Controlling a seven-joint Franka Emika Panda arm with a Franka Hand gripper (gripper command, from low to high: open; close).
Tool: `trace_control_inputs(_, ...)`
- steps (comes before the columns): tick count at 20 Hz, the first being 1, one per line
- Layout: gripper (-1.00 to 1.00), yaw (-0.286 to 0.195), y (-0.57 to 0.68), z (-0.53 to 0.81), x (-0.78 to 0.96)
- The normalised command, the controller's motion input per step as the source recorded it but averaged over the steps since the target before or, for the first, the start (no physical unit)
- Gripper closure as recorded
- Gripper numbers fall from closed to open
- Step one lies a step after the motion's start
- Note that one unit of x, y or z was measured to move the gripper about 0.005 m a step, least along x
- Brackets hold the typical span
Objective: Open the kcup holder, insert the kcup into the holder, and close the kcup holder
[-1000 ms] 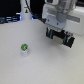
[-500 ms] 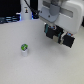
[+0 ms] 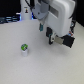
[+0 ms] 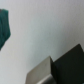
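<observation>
— What did you have closest to the camera?

— In the exterior view, bare white table (image 3: 20, 70) filled the front. A little further back stood the kcup (image 3: 24, 49), upright, white sides and green top, alone on the exterior view's left.

— And the arm?

— Beyond that, on the exterior view's right, my gripper (image 3: 59, 41) hung over the table, well apart from the cup, with the big white arm housing (image 3: 57, 15) above it. The fingers were dark and blurred; I could not tell whether they were spread or pressed together.

— Anything at the back?

— The white column of my base stood beyond the far edge against a dark background.

— The wrist view?

— Mostly pale table, a teal-green patch (image 4: 5, 27) at one edge and a black block (image 4: 70, 67) with a grey face in a corner. I could not say what either was.
</observation>
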Motion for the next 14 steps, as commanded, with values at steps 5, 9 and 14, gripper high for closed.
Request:
trace_control_inputs(5, -1.0, -0.241, -0.46, 0.0, -0.32)
trace_control_inputs(9, -1.0, -0.253, -0.48, -0.07, -0.26)
trace_control_inputs(14, -1.0, -0.259, -0.5, -0.18, -0.24)
